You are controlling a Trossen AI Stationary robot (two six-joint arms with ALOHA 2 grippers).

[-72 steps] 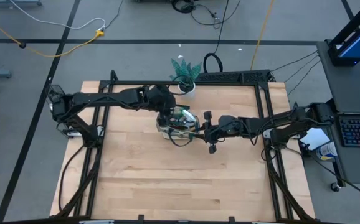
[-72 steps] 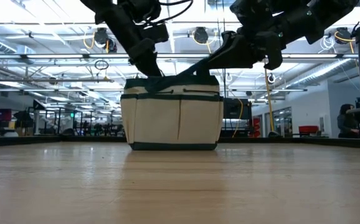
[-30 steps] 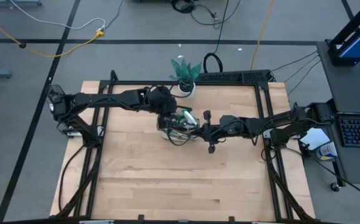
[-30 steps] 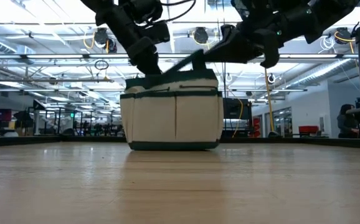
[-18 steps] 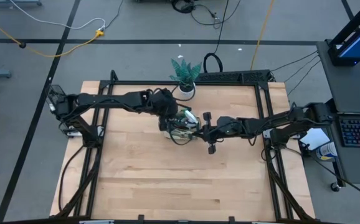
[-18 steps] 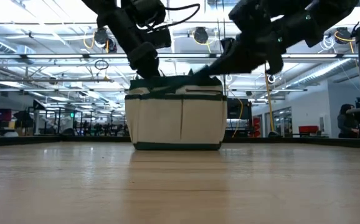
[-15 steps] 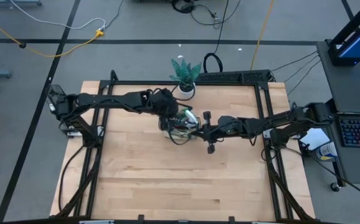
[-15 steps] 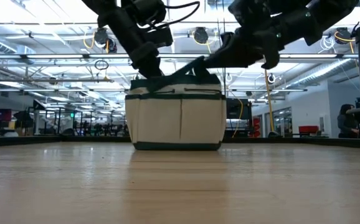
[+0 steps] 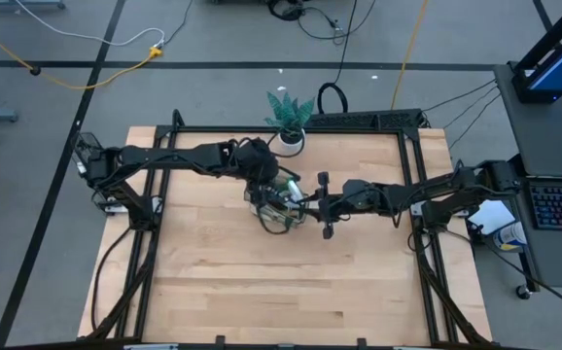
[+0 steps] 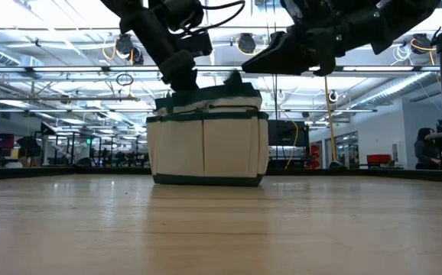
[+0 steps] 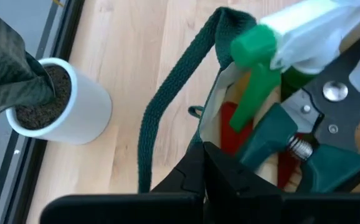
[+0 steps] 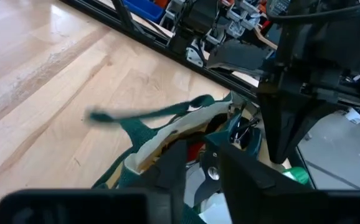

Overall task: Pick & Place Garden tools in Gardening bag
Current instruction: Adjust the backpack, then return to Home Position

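The beige gardening bag with green trim stands on its base in the middle of the table. Inside it I see a green spray bottle, dark pruning shears and a red glove. My left gripper is shut on the bag's rim. My right gripper hovers open just above the bag's right side, clear of the green handle strap. My left gripper pinches the bag's green-trimmed rim between its two fingers, beside where the looped handle is sewn on. The fingers slant down from the table's far left. The bag stays upright with its base on the table.
A white pot with a green plant stands close behind the bag at the table's far edge. A black frame borders the table. The near half of the wooden tabletop is bare.
My right gripper has opened, let go of the bag's handle strap and risen a little. The strap, drawn taut before, has gone slack and dropped toward the rim. The bag has shifted slightly toward the table's left.
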